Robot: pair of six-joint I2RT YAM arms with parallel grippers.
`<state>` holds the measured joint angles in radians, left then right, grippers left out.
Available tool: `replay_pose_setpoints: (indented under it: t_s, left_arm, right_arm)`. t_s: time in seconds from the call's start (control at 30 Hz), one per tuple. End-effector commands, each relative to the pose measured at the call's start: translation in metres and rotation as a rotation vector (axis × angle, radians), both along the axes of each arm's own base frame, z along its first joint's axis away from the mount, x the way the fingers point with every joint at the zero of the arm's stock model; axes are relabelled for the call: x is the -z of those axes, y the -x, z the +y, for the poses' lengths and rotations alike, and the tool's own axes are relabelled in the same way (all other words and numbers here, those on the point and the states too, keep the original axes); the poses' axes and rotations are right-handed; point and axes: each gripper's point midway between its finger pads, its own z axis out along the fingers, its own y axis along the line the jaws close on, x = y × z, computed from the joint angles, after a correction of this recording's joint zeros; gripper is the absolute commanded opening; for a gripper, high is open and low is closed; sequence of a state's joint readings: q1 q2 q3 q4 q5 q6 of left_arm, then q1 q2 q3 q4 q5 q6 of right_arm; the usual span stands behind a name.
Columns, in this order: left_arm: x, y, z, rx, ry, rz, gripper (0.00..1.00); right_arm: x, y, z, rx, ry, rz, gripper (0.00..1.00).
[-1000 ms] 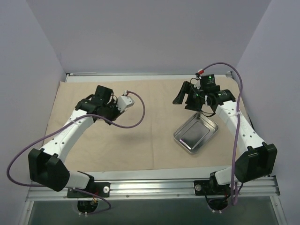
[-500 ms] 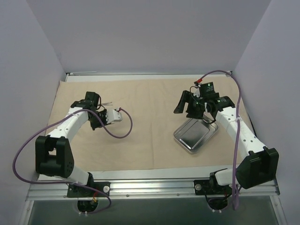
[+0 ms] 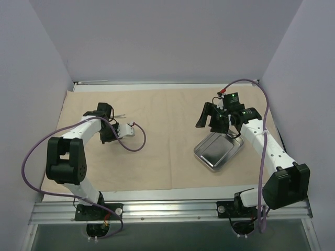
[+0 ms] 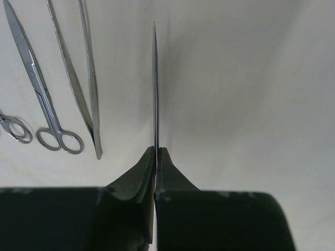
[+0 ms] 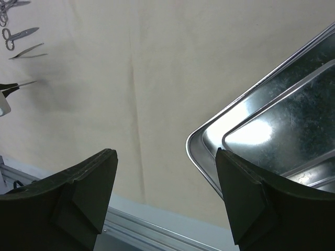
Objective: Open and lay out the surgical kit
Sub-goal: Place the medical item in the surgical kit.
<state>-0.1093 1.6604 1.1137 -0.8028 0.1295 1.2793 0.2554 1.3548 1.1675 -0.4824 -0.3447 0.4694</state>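
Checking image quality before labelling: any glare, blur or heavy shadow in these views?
Right wrist: bright glare patch on the steel tray; right gripper dark, soft-edged. Left wrist: left gripper near-black, little detail; the thin metal instrument it pinches is sharp, scissors sharp. Top external: even diffuse light, only faint shadows on the cloth wrap.

The middle of the beige cloth wrap [image 3: 167, 130] on the bench [image 3: 157, 194] lies bare between the two hands, a broad open lane. The raised rim of the shiny rectangular steel tray [image 5: 272, 120] reaches beneath the right finger of the wide-open right hand [image 5: 165, 198]. Past that rim the cloth is free. On one side of the left hand [image 4: 157, 152], clamped on a thin metal instrument [image 4: 155, 89], steel scissors [image 4: 42, 94] and long tweezers [image 4: 78, 78] lie close together. The other side is bare cloth. A purple cable [image 3: 137, 141] loops beside the left arm.
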Motion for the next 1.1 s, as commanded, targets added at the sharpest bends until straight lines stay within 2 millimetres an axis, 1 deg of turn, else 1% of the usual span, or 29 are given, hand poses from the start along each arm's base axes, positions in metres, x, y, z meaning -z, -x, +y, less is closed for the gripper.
replay_pose_setpoints:
  t_s: [0.0, 0.03, 0.17, 0.23, 0.4, 0.6, 0.73, 1.07]
  left_arm:
    - [-0.012, -0.034, -0.003, 0.036, 0.003, -0.088, 0.02]
    - [-0.011, -0.039, -0.003, 0.033, 0.004, -0.091, 0.02]
    - [-0.009, -0.049, -0.003, 0.036, -0.003, -0.099, 0.02]
    - [-0.006, -0.050, -0.002, 0.037, -0.009, -0.094, 0.02]
    - [0.003, -0.043, -0.003, 0.035, -0.002, -0.065, 0.02]
    - [0.008, -0.038, -0.004, 0.030, 0.006, -0.054, 0.02]
    - [0.016, -0.034, -0.006, 0.026, 0.023, -0.030, 0.02]
    - [0.028, -0.036, -0.006, 0.016, 0.019, -0.015, 0.02]
  right_arm:
    - [0.008, -0.003, -0.006, 0.007, 0.029, 0.011, 0.77]
    - [0.007, -0.004, -0.006, 0.009, 0.029, 0.011, 0.78]
    - [0.011, -0.006, -0.008, 0.014, 0.035, 0.022, 0.78]
    - [0.013, -0.007, -0.009, 0.014, 0.040, 0.028, 0.78]
    - [0.014, -0.009, -0.010, 0.016, 0.047, 0.035, 0.79]
    - [0.016, -0.011, -0.008, 0.016, 0.039, 0.040, 0.79]
    - [0.016, -0.011, -0.008, 0.019, 0.036, 0.043, 0.79]
    - [0.021, -0.008, -0.010, 0.031, 0.031, 0.062, 0.79]
